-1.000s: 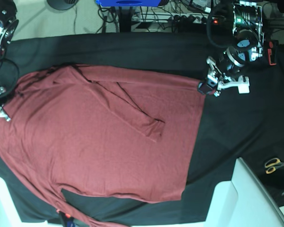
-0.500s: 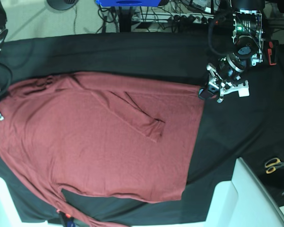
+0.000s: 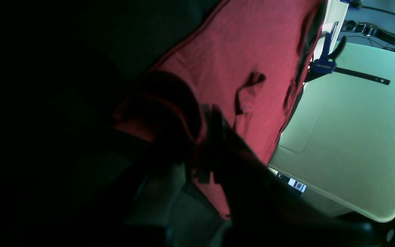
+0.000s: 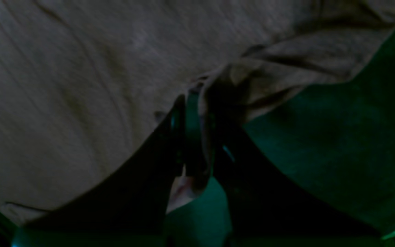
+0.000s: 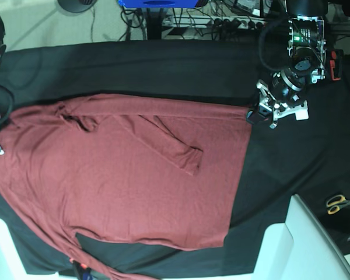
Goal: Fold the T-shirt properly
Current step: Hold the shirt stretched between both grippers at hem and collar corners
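While the T-shirt [image 5: 122,181] is spread flat with one sleeve [image 5: 163,143] folded in, its edges are clamped by both grippers; body folds remain undone.

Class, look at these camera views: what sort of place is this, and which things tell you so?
Probably a robotics lab: a robot arm mounted over a black tablecloth, cables and power strips on the floor, a clamp.

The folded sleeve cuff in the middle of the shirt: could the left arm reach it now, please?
Probably not freely: the left end effector is shut on the T-shirt corner, so it would need to let go first; nothing lies over the cuff.
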Robot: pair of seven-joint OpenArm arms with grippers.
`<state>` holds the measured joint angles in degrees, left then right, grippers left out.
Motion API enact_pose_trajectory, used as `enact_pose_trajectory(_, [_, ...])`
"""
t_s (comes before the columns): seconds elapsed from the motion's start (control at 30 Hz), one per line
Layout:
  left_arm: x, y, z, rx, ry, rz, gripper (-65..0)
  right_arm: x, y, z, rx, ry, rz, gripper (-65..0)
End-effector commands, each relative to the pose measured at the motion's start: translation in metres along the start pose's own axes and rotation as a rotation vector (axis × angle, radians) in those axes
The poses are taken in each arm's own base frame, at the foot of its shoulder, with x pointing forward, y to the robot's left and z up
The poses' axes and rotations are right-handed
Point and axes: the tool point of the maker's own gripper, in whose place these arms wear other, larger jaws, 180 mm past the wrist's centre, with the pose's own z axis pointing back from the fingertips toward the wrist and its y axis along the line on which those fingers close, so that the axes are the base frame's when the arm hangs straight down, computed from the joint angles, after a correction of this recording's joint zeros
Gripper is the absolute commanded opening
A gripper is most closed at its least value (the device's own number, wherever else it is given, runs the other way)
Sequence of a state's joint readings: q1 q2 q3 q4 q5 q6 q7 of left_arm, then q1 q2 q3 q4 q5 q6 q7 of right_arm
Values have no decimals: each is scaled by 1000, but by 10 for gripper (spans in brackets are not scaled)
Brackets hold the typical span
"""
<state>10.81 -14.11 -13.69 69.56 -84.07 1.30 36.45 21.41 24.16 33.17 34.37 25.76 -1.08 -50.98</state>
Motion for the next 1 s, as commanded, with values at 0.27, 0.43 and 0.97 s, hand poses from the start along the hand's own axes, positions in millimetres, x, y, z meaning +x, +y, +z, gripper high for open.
enact_pose_trajectory(0.27, [31,3,12,7,-59,-8,-650,23,-1,19,64,-31,-103,-648])
enact_pose_trajectory(0.43, [31,0,11,-1,-57,-15,-650,22,-1,18,62,-28,-103,-648])
enact_pose_trajectory(0.97, [31,-20,9,-11,-56,-21,-650,26,12,18,45,-30,-33,-648])
